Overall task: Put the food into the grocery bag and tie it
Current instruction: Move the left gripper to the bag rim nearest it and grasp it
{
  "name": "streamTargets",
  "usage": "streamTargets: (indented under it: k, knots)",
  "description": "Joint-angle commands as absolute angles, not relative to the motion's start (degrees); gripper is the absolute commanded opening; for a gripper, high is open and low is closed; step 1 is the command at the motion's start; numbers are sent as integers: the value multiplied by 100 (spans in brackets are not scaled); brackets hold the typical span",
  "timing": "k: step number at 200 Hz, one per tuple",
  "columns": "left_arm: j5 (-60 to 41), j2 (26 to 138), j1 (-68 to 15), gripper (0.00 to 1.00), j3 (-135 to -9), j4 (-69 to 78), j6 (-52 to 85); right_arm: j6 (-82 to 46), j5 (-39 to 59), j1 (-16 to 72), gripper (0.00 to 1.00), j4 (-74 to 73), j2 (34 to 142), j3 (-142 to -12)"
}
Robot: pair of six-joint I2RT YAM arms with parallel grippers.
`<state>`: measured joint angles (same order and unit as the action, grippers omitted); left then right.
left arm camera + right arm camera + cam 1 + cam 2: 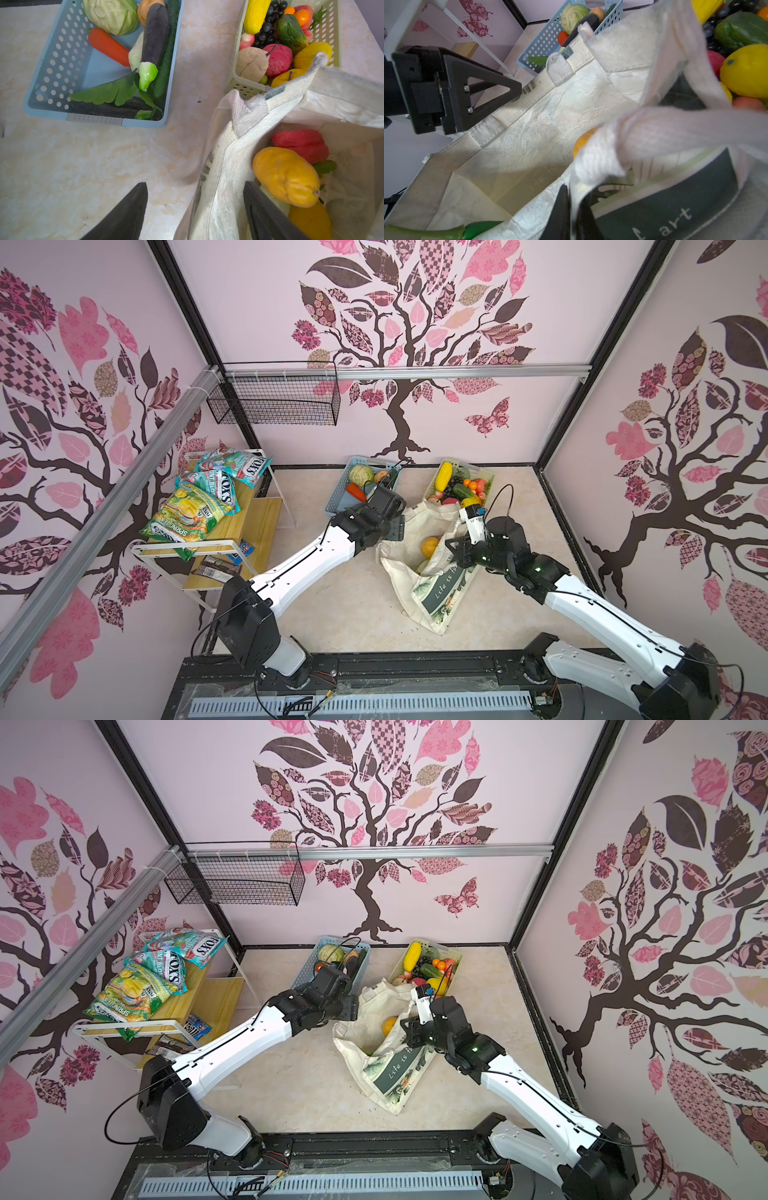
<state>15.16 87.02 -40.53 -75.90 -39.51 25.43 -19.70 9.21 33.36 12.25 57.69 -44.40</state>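
The grocery bag [440, 593] lies open on the table [340, 605], right of centre in the top left view. It holds an orange-yellow fruit [286, 176] and a red pepper [301, 145], and more food fills the blue basket [52, 62] and the pale green basket [234, 83] just above it in the frame. The left gripper [195, 184] stands wide open astride the bag's left wall, one finger outside and one inside, holding nothing, while the right gripper [574, 201] is pinched closed on the cream fabric at the rim of the bag's printed side.
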Motion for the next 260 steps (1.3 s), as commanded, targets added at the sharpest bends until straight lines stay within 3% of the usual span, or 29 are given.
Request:
streamTargets:
  k: [1, 65, 123, 157, 260]
  knots:
    - [1455, 8726, -4026, 71, -7423, -3875, 2514, -2035, 949, 3358, 11, 1320, 5676, -4387]
    - [1295, 8604, -4027, 45, -7275, -3691, 2592, -2101, 1077, 3359, 11, 1241, 5693, -4376]
    - [776, 8741, -4028, 57, -7256, -3496, 2654, -2131, 1127, 3361, 11, 1187, 5728, -4376]
    - [713, 8921, -4025, 56, -7225, -3432, 2716, -2137, 1127, 3359, 11, 1211, 5680, -4377]
    - [-22, 8709, -3930, 20, -7050, -3070, 2966, -2153, 1144, 3357, 11, 1191, 5678, -4329]
